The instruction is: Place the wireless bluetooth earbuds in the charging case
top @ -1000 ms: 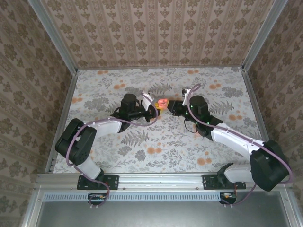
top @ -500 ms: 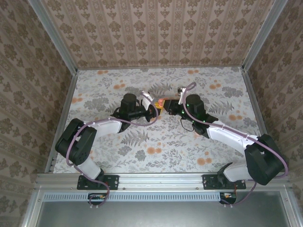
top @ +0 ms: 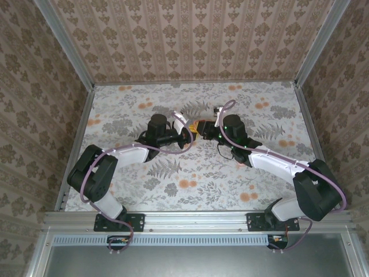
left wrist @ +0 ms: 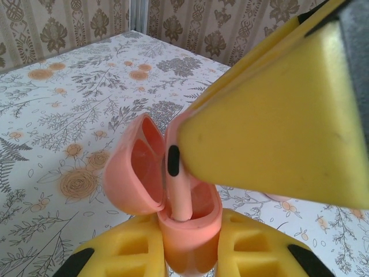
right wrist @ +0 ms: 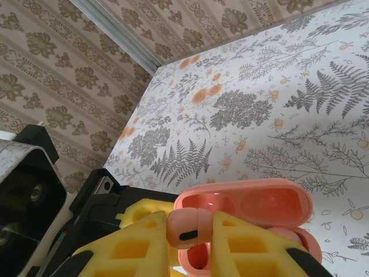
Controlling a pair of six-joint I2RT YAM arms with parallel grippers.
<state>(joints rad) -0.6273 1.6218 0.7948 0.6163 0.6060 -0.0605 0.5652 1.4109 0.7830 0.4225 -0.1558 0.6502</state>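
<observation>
Left gripper [left wrist: 187, 257] is clamped tight on the body of the charging case [left wrist: 190, 228], holding it upright between its yellow pads. The lid [left wrist: 134, 173] is swung open, off to the left in the left wrist view. The right gripper [right wrist: 187, 234] pinches one earbud [left wrist: 177, 187] by its head, stem pointing down into the case, tip already past the rim. One case, one earbud for sure; a pink lump in the other well could be a second bud, too blurred to call.
</observation>
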